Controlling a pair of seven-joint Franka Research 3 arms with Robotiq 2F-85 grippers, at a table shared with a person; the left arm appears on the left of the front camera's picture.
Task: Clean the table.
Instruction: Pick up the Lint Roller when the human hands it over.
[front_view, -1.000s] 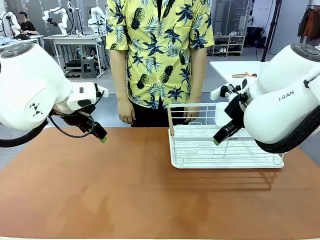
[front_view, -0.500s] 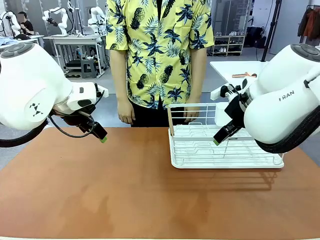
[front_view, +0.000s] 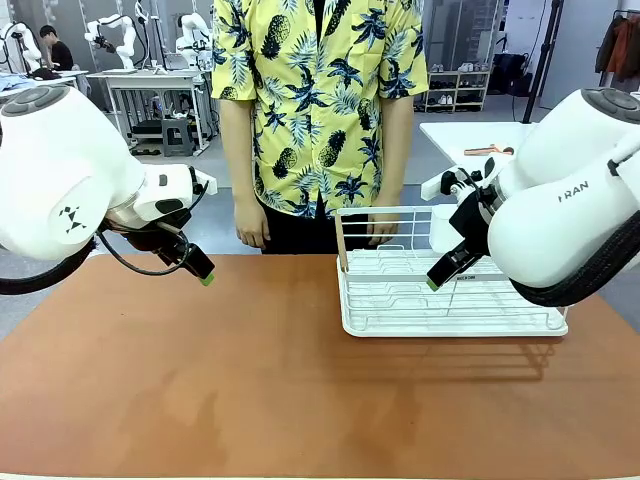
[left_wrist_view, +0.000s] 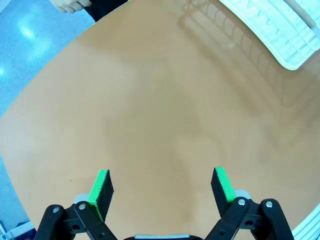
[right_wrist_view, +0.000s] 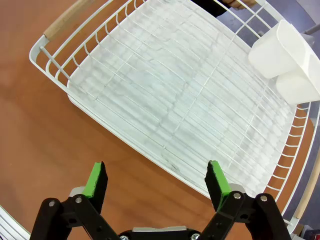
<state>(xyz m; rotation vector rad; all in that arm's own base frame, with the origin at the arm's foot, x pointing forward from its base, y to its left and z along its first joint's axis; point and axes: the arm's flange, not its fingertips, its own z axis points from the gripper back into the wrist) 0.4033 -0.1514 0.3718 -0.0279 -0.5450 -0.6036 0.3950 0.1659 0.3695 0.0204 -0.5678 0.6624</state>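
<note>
White wire rack sits on the table.

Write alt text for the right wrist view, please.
A white wire rack sits on the reddish-brown table, seen from above between the open green-padded fingers of the right end effector. A white holder sits at one corner.

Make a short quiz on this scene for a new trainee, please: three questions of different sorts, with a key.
1. True or false: the left gripper is shut on a cloth.
2. Choose one: the white wire rack stands on the table at A) the robot's left side, B) the robot's right side, C) the middle.
3. Fill the gap: the right gripper hangs open above the edge of the ___.

Key: 1 false, it is open and holds nothing; 2 B; 3 rack.
</note>
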